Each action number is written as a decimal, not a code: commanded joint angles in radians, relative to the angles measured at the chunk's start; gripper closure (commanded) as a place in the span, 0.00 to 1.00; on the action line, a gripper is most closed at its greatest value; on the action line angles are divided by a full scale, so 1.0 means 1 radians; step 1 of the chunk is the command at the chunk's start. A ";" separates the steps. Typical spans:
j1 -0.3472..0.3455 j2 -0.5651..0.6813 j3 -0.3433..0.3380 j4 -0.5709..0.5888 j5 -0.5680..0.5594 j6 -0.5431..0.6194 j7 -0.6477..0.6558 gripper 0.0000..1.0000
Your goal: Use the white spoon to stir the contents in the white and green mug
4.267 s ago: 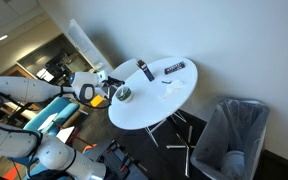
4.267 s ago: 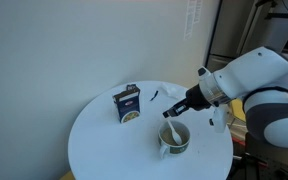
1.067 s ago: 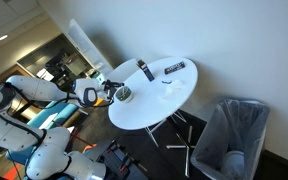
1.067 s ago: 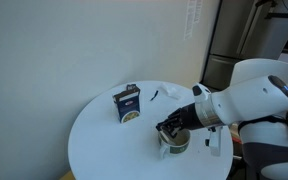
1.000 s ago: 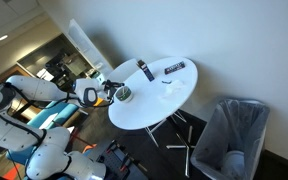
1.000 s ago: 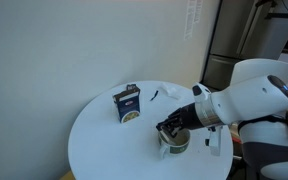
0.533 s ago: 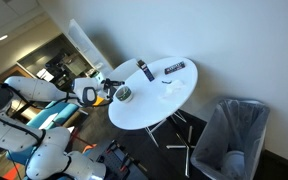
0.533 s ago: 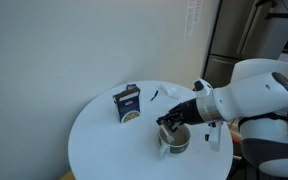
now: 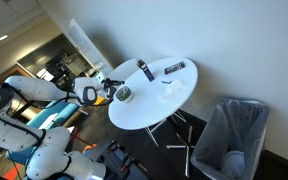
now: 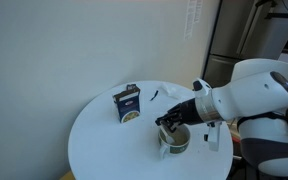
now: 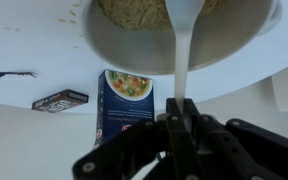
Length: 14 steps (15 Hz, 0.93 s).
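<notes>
Clamped on the white spoon (image 11: 181,55), the end effector (image 11: 179,106) comes in from the bottom of the wrist view. The spoon runs up over the rim of the white and green mug (image 11: 134,55) into pale, noodle-like contents. A blue box (image 11: 128,101) and a flat dark bar (image 11: 61,100) lie beyond.

In an exterior view the end effector (image 10: 167,122) hangs right over the mug (image 10: 174,142), near the edge of the round white bench (image 10: 94,140), with the box (image 10: 128,103) standing close by.

In an exterior view the mug (image 9: 124,93) sits at the bench's (image 9: 159,102) edge, end effector (image 9: 108,90) beside it; its grip is too small to make out there.
</notes>
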 commanded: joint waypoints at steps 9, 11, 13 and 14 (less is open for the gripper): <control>-0.016 -0.037 0.003 -0.019 0.014 0.028 -0.008 0.97; 0.008 -0.041 -0.017 0.003 0.003 0.007 -0.001 0.97; 0.026 -0.017 -0.031 0.015 -0.011 0.006 0.000 0.97; 0.038 0.000 -0.040 0.022 -0.018 0.006 0.001 0.97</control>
